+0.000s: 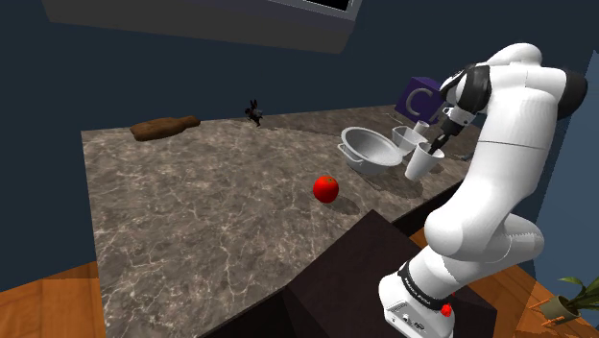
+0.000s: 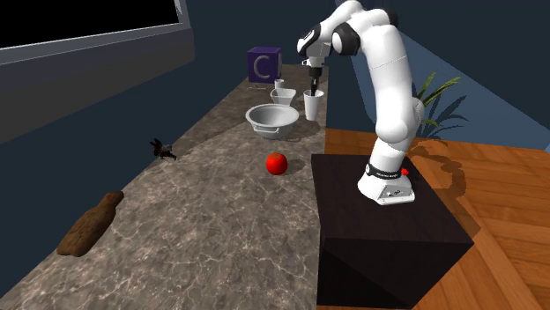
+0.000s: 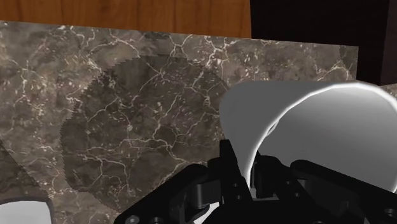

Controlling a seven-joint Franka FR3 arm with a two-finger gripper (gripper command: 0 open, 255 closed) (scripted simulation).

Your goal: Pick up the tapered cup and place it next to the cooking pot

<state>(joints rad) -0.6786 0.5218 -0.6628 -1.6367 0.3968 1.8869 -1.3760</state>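
Note:
A white tapered cup (image 1: 419,164) is beside the grey cooking pot (image 1: 371,149), near the counter's edge on the stand's side. My black gripper (image 1: 440,144) comes down from above and is shut on the cup's rim. In the second exterior view the gripper (image 2: 314,88) dips into the cup (image 2: 313,106), just to the right of the pot (image 2: 271,119). The wrist view has one finger outside the white wall of the cup (image 3: 267,108) and one inside, so the gripper (image 3: 248,170) clasps the rim. Whether the cup's base touches the marble I cannot tell.
A second white vessel (image 1: 407,137) and a purple cube (image 1: 419,99) stand behind the cup. A red apple (image 1: 326,188) lies mid-counter. A brown lump (image 1: 163,127) and a small dark figurine (image 1: 254,112) sit along the far side. The counter edge (image 1: 442,187) is close.

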